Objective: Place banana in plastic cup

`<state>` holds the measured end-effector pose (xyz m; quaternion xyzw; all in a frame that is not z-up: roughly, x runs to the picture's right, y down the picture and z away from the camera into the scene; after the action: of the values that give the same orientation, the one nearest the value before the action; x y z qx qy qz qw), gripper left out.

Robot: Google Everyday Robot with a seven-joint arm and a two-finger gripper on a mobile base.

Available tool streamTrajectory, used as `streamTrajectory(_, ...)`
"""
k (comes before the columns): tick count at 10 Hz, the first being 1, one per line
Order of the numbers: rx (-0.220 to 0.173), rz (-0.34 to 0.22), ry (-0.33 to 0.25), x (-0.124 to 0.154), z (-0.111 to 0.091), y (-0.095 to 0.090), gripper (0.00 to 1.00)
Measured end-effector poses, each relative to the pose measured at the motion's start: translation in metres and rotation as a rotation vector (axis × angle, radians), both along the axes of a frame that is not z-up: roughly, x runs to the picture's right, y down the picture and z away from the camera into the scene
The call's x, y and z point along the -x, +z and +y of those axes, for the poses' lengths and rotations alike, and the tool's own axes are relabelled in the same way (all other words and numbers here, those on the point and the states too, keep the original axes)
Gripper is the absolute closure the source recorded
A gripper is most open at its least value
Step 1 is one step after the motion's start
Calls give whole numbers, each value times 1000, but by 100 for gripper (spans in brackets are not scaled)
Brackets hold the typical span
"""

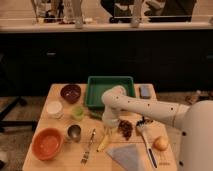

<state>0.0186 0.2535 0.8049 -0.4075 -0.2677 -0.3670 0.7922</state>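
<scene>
Clenched on the banana's end, the end effector [108, 127] hangs just over the table [55, 95].

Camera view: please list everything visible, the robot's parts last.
Square green plastic tray: 1, green, back middle.
Round dark red bowl: 1, maroon, left of tray.
White round container: 1, white, left side.
Short light-green plastic cup: 1, green, beside white container.
Shiny steel cup: 1, silver, beside orange bowl.
Round orange bowl: 1, orange, front left.
Metal fork: 1, silver, beside steel cup.
Slim pale yellow toy banana: 1, yellow, front middle.
Flat grey-blue cloth: 1, grey-blue, front edge.
Blue-grey block: 1, blue-grey, right of tray.
Round tan object: 1, tan, front right.
White robot arm: 1, white, from right.
Claw: 1, shut, on banana's end.
</scene>
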Motion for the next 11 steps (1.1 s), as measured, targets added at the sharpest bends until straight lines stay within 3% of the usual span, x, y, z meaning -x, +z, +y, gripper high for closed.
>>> streamTrajectory(5, -50, 3, -33, 15, -11, -14, 100)
streamTrajectory(11, -131, -3, -58, 33, -43, -40, 100)
